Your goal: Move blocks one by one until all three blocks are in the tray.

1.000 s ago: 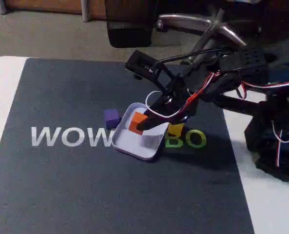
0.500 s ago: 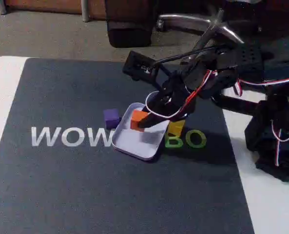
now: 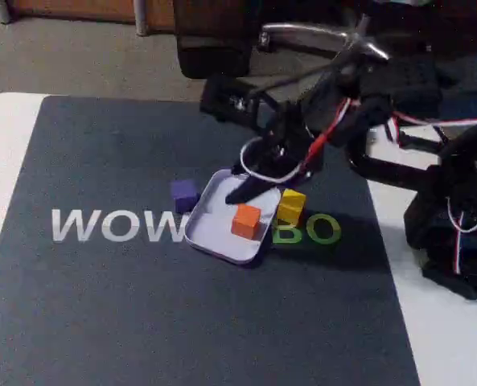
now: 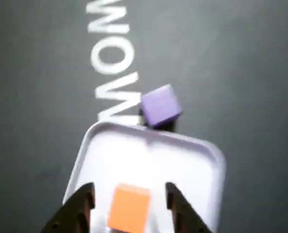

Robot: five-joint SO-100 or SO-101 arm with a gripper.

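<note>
The orange block [image 3: 246,221] lies inside the pale tray [image 3: 199,235], near its right side in the fixed view. My gripper [image 3: 242,191] hangs open just above the tray's far edge and holds nothing. The wrist view shows the orange block [image 4: 129,209] resting on the tray [image 4: 215,160] floor, between and below the two dark fingers [image 4: 83,203] of my gripper [image 4: 129,188]. The purple block [image 3: 184,194] sits on the mat just outside the tray's left rim, and appears beyond the rim as the purple block [image 4: 160,106] in the wrist view. The yellow block [image 3: 290,206] stands on the mat against the tray's right side.
A dark mat [image 3: 141,305] with white "WOW" lettering [image 3: 113,225] and green letters [image 3: 318,231] covers the white table [image 3: 5,137]. The arm's base and wires [image 3: 455,233] fill the right side. A chair base [image 3: 318,36] stands on the floor behind.
The gripper opened and let go of the orange block, which now lies in the tray. The gripper lifted and moved slightly toward the tray's far edge.
</note>
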